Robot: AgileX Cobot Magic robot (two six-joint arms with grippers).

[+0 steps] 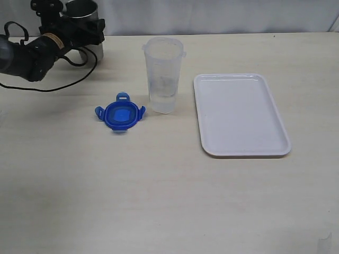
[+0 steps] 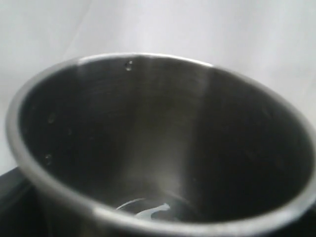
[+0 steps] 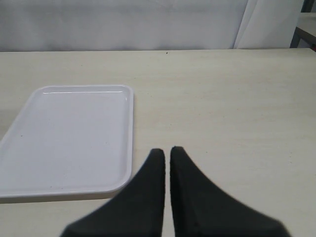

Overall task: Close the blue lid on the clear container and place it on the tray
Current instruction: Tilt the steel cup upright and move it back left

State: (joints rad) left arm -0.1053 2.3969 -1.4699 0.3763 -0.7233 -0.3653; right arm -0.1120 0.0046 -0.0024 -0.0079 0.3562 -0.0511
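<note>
The left hand [image 1: 83,29] is spread wide round the body of a steel cup [image 1: 96,50] at the far left corner of the desk [image 1: 159,201], clasping it. The right hand [image 3: 167,152] is closed, its two dark fingers tip to tip with only a thin slit between them and nothing in it. It hangs above bare desk just beside the tray [image 3: 69,143].

The blue lid [image 1: 121,114] lies flat on the desk, flaps spread, off the clear container [image 1: 163,74]. The container stands upright and open-mouthed just beside the lid, between it and the tray, which lies empty on the desk. A black cable [image 1: 53,87] trails from the left arm across the pale wood-grain top. A white curtain [image 1: 212,16] closes the back.

The left wrist view shows the cup's dull grey inside [image 2: 148,148], drops clinging to its wall. The right wrist view shows the tray but neither lid nor container.
</note>
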